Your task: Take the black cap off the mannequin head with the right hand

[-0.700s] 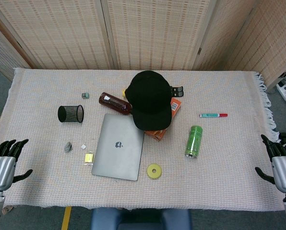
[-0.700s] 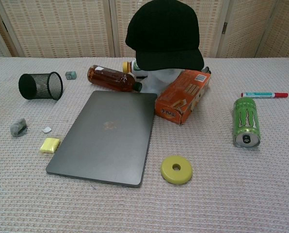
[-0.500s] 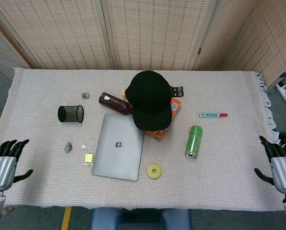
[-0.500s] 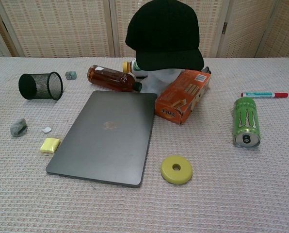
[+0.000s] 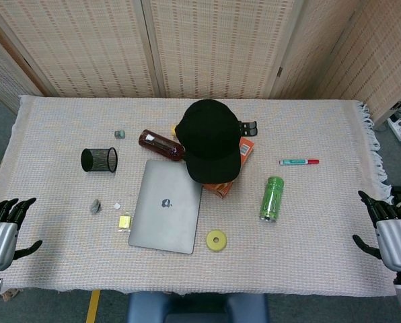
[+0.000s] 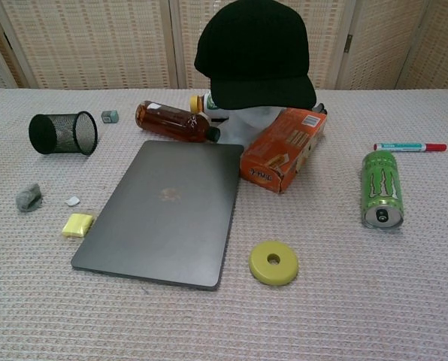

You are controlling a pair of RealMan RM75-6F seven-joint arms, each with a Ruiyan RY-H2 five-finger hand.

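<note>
A black cap (image 5: 208,138) sits on the white mannequin head (image 6: 255,119) at the table's middle back, its brim pointing toward me; the cap (image 6: 254,53) hides nearly all of the head. My right hand (image 5: 391,233) hovers at the table's right front corner, fingers spread and empty, far from the cap. At the left front corner my left hand (image 5: 1,233) is also spread and empty. Neither hand shows in the chest view.
A grey laptop (image 5: 166,206) lies in front of the cap, an orange box (image 6: 283,148) and a brown bottle (image 6: 174,122) beside the head. A green can (image 5: 272,198), yellow ring (image 5: 216,240), marker (image 5: 299,161) and mesh cup (image 5: 99,160) lie around.
The left hand has drifted slightly outward, the right hand slightly inward. Nothing on the table has moved.
</note>
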